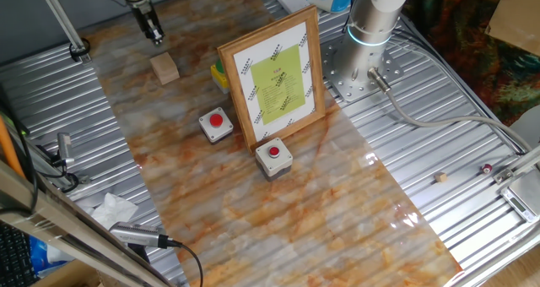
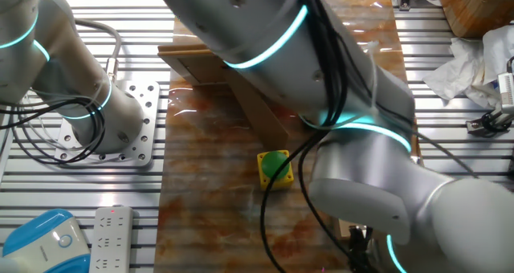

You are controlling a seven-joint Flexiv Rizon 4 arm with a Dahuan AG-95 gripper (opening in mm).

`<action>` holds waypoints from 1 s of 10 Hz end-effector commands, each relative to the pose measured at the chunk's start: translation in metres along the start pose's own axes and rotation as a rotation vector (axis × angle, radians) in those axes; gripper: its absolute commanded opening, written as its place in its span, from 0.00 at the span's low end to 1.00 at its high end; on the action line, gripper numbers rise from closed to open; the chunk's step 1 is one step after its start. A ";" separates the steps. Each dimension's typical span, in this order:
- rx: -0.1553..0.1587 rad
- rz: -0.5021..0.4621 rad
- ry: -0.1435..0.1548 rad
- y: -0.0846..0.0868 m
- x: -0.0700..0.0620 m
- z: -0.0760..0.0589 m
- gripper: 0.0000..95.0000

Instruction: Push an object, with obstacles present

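My fingers hang just behind the wooden cube on the tabletop. I cannot tell whether they are clenched. Two grey button boxes flank the framed picture.

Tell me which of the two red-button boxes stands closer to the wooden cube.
The button box left of the framed picture; the other box sits in front, farther from the cube.

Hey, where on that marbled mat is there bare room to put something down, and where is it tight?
The widest free stretch is the marbled mat in front of the nearer button box, out to its near edge. A narrower strip runs left of the other button box, below the wooden cube. It is crowded around the framed picture, where both boxes and a yellow box cluster.
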State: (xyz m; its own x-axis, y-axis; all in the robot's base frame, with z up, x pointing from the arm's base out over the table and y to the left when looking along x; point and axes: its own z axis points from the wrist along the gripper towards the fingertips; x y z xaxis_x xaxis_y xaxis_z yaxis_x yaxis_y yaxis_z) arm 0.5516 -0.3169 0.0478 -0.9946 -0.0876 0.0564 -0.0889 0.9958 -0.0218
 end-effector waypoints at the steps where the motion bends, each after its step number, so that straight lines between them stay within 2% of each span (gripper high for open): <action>1: 0.000 0.011 0.002 0.006 -0.004 0.000 0.00; 6: 0.000 0.024 0.010 0.018 -0.010 0.003 0.00; 10: -0.022 0.038 0.009 0.026 -0.014 0.002 0.00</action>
State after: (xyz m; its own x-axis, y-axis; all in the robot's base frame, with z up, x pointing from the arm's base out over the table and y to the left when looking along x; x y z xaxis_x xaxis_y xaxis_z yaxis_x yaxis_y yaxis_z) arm 0.5635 -0.2899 0.0442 -0.9966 -0.0530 0.0631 -0.0531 0.9986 -0.0004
